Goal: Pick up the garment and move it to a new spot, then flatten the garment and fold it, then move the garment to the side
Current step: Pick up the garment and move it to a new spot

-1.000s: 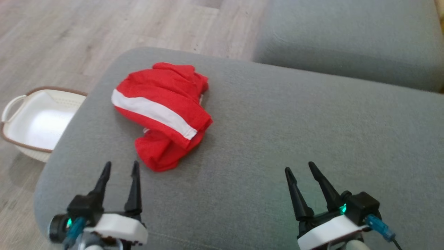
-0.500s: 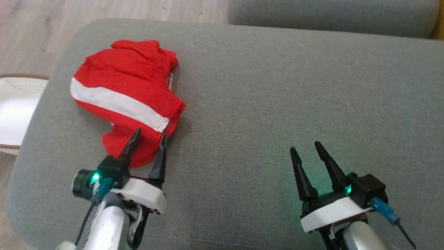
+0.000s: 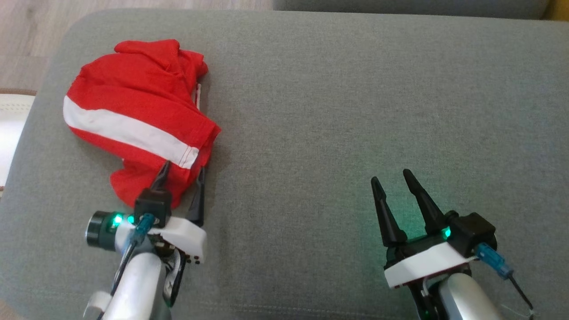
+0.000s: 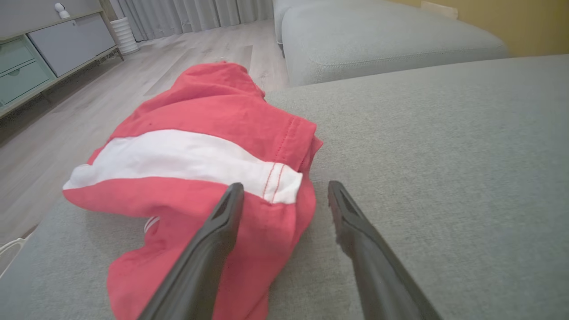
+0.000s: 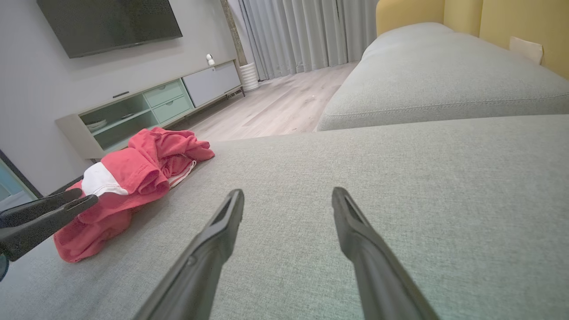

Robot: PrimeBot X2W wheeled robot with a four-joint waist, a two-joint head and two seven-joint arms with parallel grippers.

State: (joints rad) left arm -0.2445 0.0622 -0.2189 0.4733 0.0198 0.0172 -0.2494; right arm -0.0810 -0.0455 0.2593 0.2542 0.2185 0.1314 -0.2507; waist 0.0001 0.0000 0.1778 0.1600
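A crumpled red garment (image 3: 133, 111) with a white stripe lies on the left part of the grey sofa seat (image 3: 338, 111). My left gripper (image 3: 183, 166) is open at the garment's near right corner, one finger over the red cloth and the other over bare seat. The left wrist view shows the garment (image 4: 195, 133) spreading ahead of that gripper (image 4: 286, 189), its hem between the tips. My right gripper (image 3: 391, 176) hangs open over bare seat on the right. In the right wrist view the garment (image 5: 133, 182) lies far left of the right gripper (image 5: 289, 193).
A white basket (image 3: 9, 129) with a brown rim stands on the wood floor left of the seat. A second grey cushion (image 4: 378, 40) lies beyond a gap. A low cabinet (image 5: 146, 111) and curtains (image 5: 306, 31) stand across the room.
The head camera has tilted down and nearer, shifting the whole picture. My left gripper has reached forward from short of the garment to its near corner. Both grippers stay open.
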